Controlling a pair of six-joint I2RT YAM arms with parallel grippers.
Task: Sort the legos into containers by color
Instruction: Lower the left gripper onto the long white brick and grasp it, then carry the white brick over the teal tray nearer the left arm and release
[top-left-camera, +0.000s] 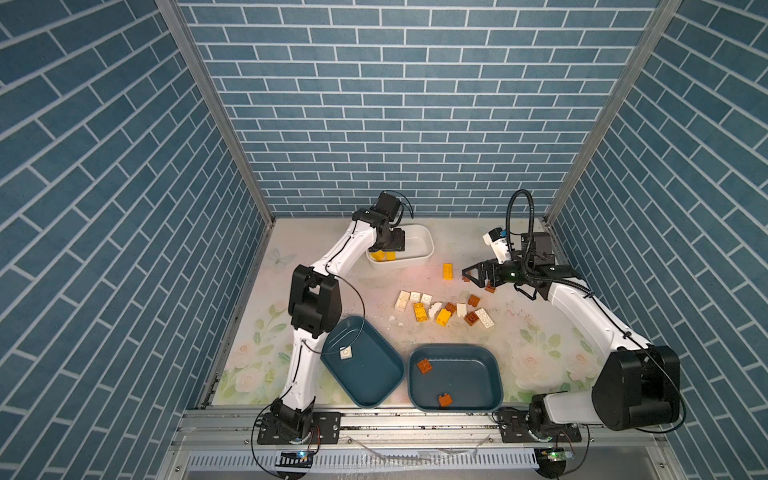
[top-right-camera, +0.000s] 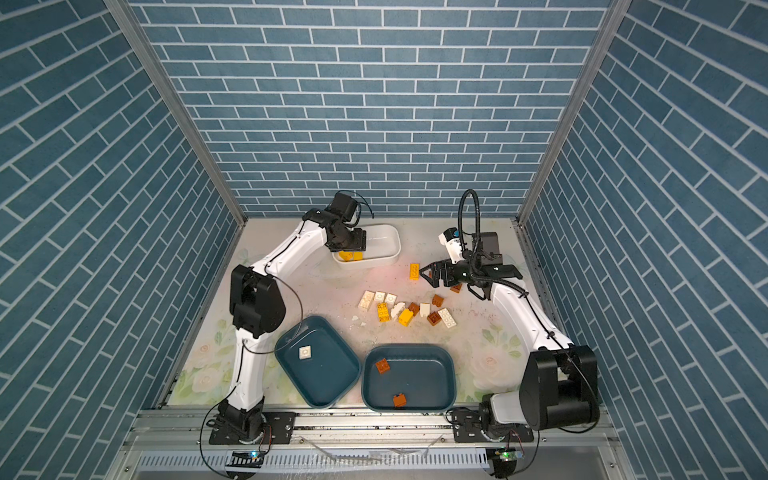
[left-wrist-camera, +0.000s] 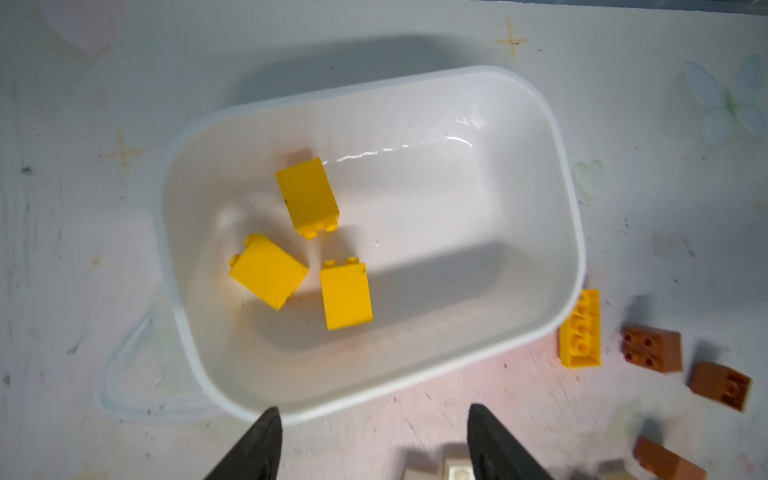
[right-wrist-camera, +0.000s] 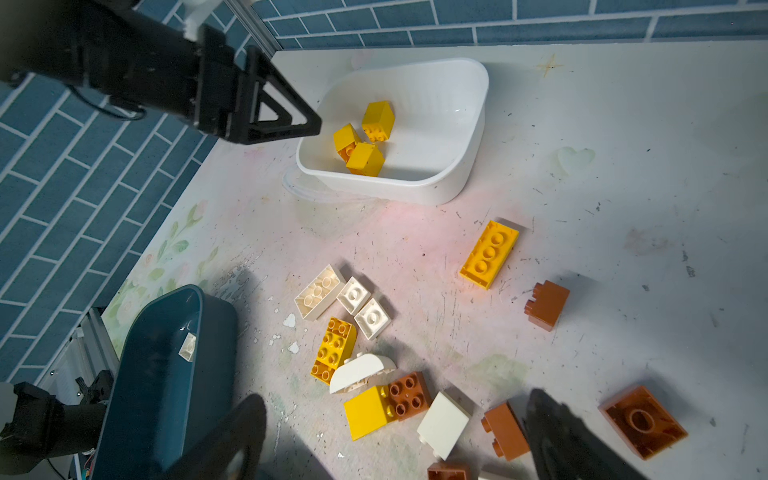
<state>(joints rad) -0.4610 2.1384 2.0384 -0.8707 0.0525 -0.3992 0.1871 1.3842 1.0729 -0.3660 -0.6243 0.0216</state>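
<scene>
The left gripper (left-wrist-camera: 372, 411) hangs over the white tub (left-wrist-camera: 436, 232). Its fingers (left-wrist-camera: 257, 449) are spread with nothing between them. Three yellow bricks (left-wrist-camera: 345, 297) lie loose on the tub's floor, clear of the fingers. The right gripper (right-wrist-camera: 395, 397) is also wide apart and empty, hovering above the tabletop (top-left-camera: 353, 299) on the side of the tub that faces the right arm.

The next pick seems to turn on the long yellow brick (top-left-camera: 448, 271). It lies on the tabletop just beside a corner of the tub, not touching the wall, between the tub and the right gripper. In both top views the right fingertips sit just beside it. The left gripper is above the end of the tub farthest from it, so the right arm looks the nearer (though the left need only swing across the tub).

The brick's long axis runs crosswise to the tub's long side, with one short end turned toward the tub, and it appears to lie hollow side up. Fingers would best close across its narrow width. I cannot tell from these views how the right fingers line up with that axis.

Brown bricks (right-wrist-camera: 546, 305) lie beyond it from the tub, near the right gripper. The mixed pile (top-left-camera: 440, 309) sits farther from the tub, toward the teal tubs (top-left-camera: 455, 374).
</scene>
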